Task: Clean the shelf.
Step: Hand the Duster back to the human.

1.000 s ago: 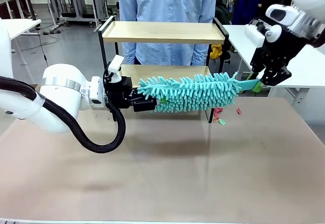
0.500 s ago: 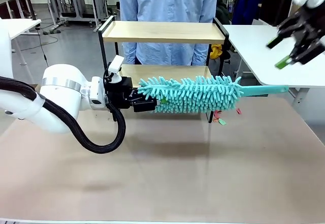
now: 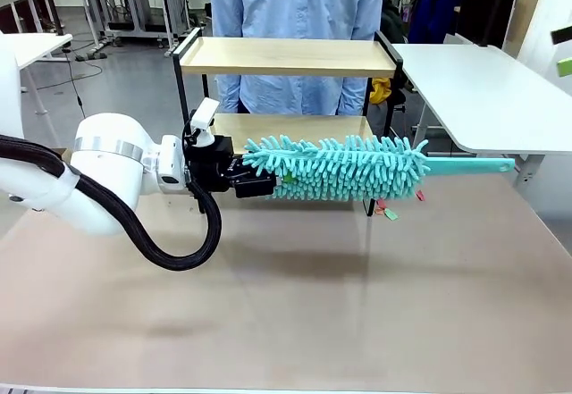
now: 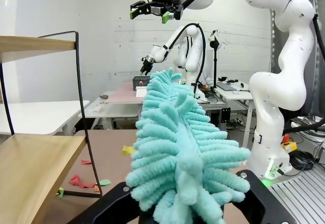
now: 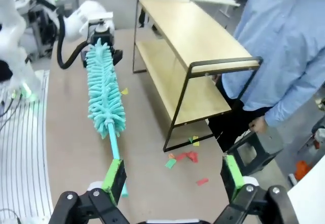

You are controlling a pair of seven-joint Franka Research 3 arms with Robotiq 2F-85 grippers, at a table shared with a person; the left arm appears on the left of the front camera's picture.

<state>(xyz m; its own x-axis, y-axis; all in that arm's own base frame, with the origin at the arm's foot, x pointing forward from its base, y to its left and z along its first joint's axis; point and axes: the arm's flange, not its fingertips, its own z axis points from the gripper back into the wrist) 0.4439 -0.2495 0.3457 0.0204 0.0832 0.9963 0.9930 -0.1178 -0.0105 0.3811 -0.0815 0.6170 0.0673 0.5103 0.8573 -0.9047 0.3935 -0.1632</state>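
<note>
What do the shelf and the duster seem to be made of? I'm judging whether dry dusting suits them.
The shelf: light boards with faint grain and a matte face, probably wood or wood laminate, in a thin black frame that looks like painted metal rod. The duster: a teal head of soft, matte chenille-like fingers, likely microfibre, on a smooth teal handle that looks like plastic.

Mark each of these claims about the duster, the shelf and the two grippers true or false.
1. The left gripper is shut on the teal duster. True.
2. The right gripper grips the duster's handle. False: its jaws stand open, clear of the handle.
3. Coloured paper scraps lie on the table by the shelf. True.
4. The duster lies on the shelf's top board. False: it is held level in front of the lower board.
</note>
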